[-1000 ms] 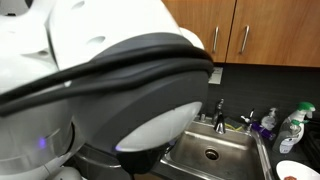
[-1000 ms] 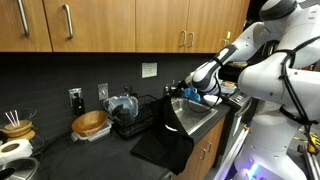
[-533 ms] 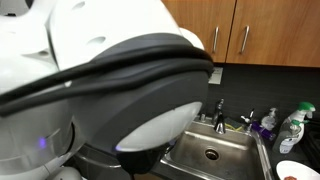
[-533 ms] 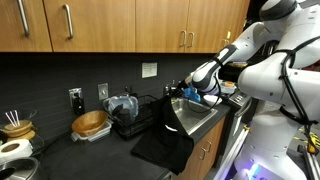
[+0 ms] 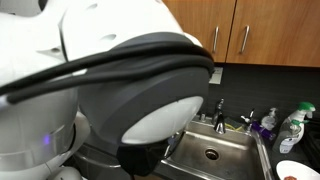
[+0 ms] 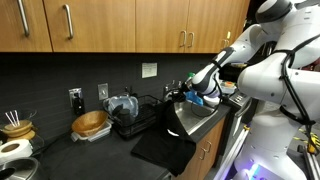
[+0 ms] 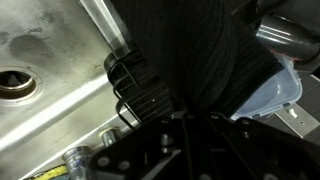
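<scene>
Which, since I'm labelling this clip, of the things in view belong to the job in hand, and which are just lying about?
In hand:
- claw, shut
- dark cloth gripped in it

Lying about:
- dish rack
- sink
- faucet
- wooden bowl

No lettering, label, brand or number can be read in any view.
</scene>
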You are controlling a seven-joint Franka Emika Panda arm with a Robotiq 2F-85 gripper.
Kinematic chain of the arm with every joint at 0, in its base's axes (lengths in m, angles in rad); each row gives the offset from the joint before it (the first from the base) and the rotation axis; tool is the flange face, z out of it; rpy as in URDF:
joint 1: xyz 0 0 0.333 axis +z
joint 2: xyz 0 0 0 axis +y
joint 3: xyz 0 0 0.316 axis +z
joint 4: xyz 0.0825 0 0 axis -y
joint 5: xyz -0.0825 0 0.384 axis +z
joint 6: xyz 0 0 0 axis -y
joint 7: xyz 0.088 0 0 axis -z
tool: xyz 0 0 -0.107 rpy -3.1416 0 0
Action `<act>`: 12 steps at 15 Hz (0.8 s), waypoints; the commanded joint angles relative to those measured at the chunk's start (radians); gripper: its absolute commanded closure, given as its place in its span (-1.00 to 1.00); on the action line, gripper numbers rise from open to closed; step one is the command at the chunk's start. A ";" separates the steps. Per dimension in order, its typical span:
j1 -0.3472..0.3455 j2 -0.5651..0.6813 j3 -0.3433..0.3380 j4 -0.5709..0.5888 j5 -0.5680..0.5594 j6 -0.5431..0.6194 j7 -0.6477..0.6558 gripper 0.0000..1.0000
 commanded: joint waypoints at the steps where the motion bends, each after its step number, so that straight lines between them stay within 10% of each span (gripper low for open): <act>1: 0.032 -0.029 -0.054 -0.001 0.050 0.010 0.027 0.98; 12: 0.157 -0.030 -0.273 0.052 0.174 0.007 0.098 0.98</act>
